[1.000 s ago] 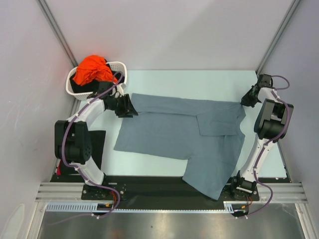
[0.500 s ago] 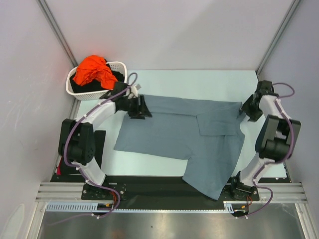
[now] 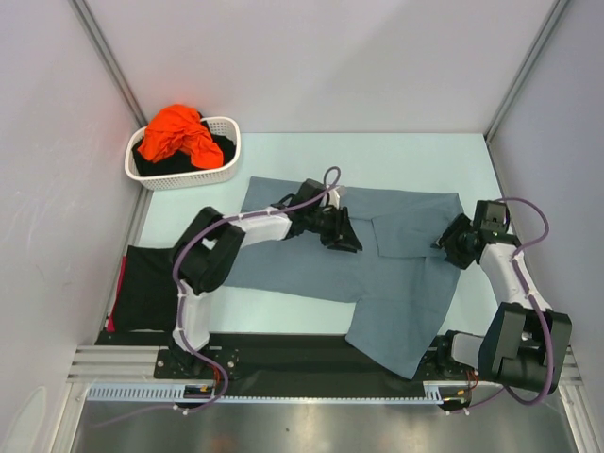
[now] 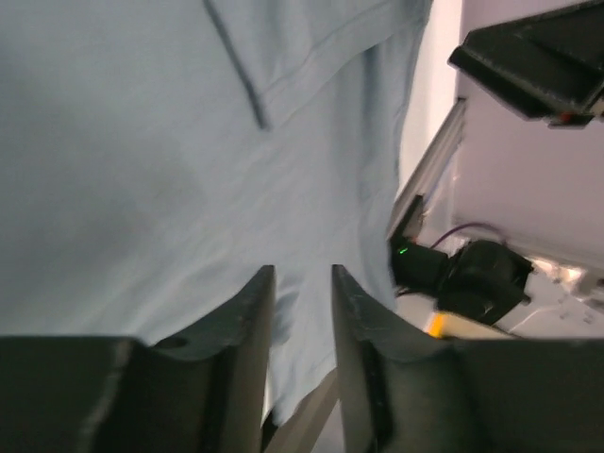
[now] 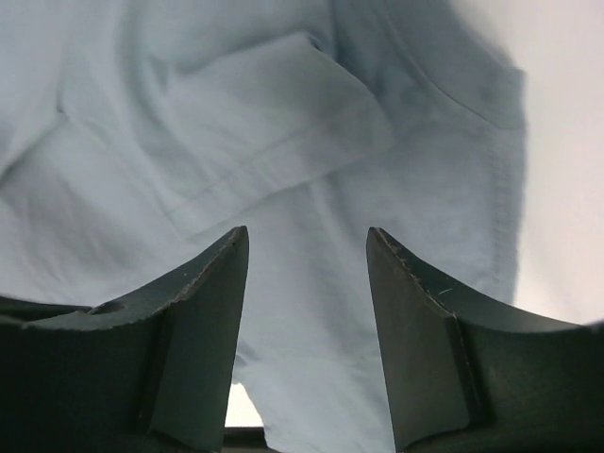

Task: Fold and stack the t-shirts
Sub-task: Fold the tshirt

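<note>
A slate grey-blue t-shirt (image 3: pixel 311 260) lies spread across the table, one sleeve (image 3: pixel 411 231) folded onto its body and its lower right part hanging over the near edge. My left gripper (image 3: pixel 345 233) hovers low over the shirt's middle; in the left wrist view the left gripper (image 4: pixel 300 274) is open by a narrow gap with nothing between its fingers, only the grey cloth (image 4: pixel 170 160) below. My right gripper (image 3: pixel 451 242) is at the shirt's right edge, and the right wrist view shows it (image 5: pixel 307 234) open and empty above the folded sleeve (image 5: pixel 264 142). An orange t-shirt (image 3: pixel 177 134) and a black one (image 3: pixel 223 149) sit in the basket.
The white slotted basket (image 3: pixel 232 162) stands at the back left corner. A flat black cloth (image 3: pixel 146 293) lies at the near left edge beside the left arm's base. Grey walls enclose the table on the left, back and right.
My left gripper left the shirt's upper left corner and swept right to its middle. My right gripper opened and came from the far right corner toward the shirt's right edge.
</note>
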Tool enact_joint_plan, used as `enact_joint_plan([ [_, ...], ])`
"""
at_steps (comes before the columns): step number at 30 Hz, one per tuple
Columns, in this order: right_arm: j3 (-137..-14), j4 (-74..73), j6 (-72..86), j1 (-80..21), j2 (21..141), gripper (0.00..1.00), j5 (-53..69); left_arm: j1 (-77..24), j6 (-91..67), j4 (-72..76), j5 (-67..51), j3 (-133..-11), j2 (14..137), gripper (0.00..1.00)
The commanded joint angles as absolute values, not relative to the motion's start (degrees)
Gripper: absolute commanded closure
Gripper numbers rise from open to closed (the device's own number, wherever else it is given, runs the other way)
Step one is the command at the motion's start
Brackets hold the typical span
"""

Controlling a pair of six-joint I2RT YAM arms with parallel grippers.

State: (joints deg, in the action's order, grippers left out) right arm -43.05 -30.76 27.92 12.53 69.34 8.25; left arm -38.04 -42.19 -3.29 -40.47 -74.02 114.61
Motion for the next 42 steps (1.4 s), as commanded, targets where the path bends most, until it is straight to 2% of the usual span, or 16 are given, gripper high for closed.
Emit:
enact_joint_plan([
  [1,-43.8,-25.2,30.8,12.3,70.7,0.42,12.2,-41.0,-57.4,11.0,-40.1,-76.4,117.8,0.67],
  [10,-44.0,-23.2,30.1,13.5,74.7,0.43,16.3,-45.5,-59.3,8.3,-30.6,-81.0,123.1,0.59],
  [17,-43.4,-24.0,28.4,14.6,74.9,0.43,17.0,-45.8,-64.2,12.4,-25.9,-80.2,125.6,0.67],
  [42,-44.8,-22.7,28.3,18.0,81.0,0.43,15.9,-46.1,-66.9,10.6,-26.6,-83.9,131.0,0.64],
])
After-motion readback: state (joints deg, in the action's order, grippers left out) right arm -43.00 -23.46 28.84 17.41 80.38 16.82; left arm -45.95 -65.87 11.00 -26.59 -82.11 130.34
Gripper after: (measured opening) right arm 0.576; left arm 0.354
